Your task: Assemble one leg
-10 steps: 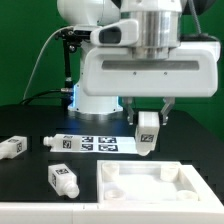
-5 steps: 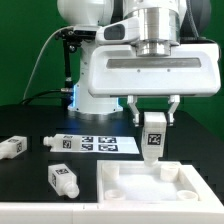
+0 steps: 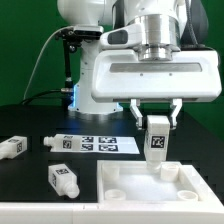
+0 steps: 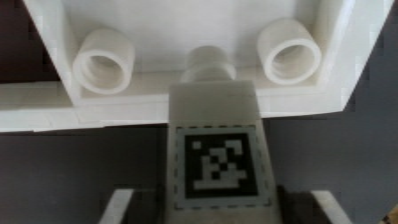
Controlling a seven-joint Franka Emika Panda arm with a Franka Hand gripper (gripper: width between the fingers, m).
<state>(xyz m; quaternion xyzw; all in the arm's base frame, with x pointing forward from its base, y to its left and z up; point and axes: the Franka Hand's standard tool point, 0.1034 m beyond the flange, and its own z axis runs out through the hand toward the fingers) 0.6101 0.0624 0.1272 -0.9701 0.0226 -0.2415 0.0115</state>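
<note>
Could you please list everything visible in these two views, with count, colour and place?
held leg: one, white with a black-and-white tag, upright over the panel's far edge; contact unclear.
loose legs: three, white with tags, lying on the table at the exterior view's left.
panel: one, white, at the exterior view's lower right.
marker board: one, white with black tags, flat behind the panel.
table: one, black.
arm: one, white and grey, above the panel.
gripper: one, shut on the held leg.
</note>
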